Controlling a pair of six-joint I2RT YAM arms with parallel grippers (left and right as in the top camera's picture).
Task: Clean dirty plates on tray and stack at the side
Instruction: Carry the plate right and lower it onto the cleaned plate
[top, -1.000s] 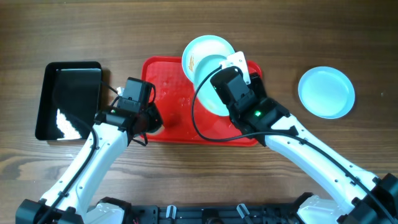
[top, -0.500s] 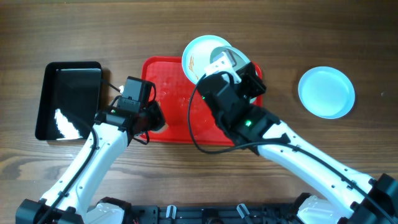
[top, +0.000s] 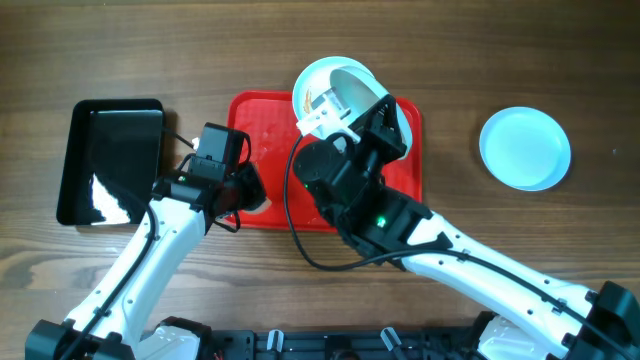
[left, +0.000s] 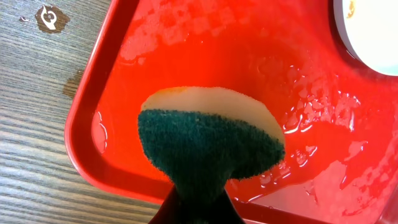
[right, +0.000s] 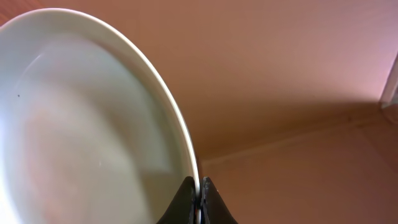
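The red tray (top: 270, 140) lies mid-table, wet (left: 186, 50). My right gripper (top: 376, 108) is shut on the rim of a pale plate (top: 356, 88), held up on edge above the tray's far side. In the right wrist view both fingertips (right: 199, 186) pinch that plate's (right: 81, 124) thin rim. Behind it a second plate (top: 312, 92) with an orange smear rests at the tray's far edge; it shows again as the plate (left: 373, 31) at the top right of the left wrist view. My left gripper (top: 248, 196) is shut on a green-and-yellow sponge (left: 208, 140) over the tray's near left corner.
A clean pale-blue plate (top: 525, 148) sits on the wooden table to the right of the tray. A glossy black tray (top: 110, 160) lies at the left. My right arm's body hangs over the tray's near right part.
My right arm has risen and turned, lifting and tilting the plate near the tray's far rim. The left arm and sponge have stayed put.
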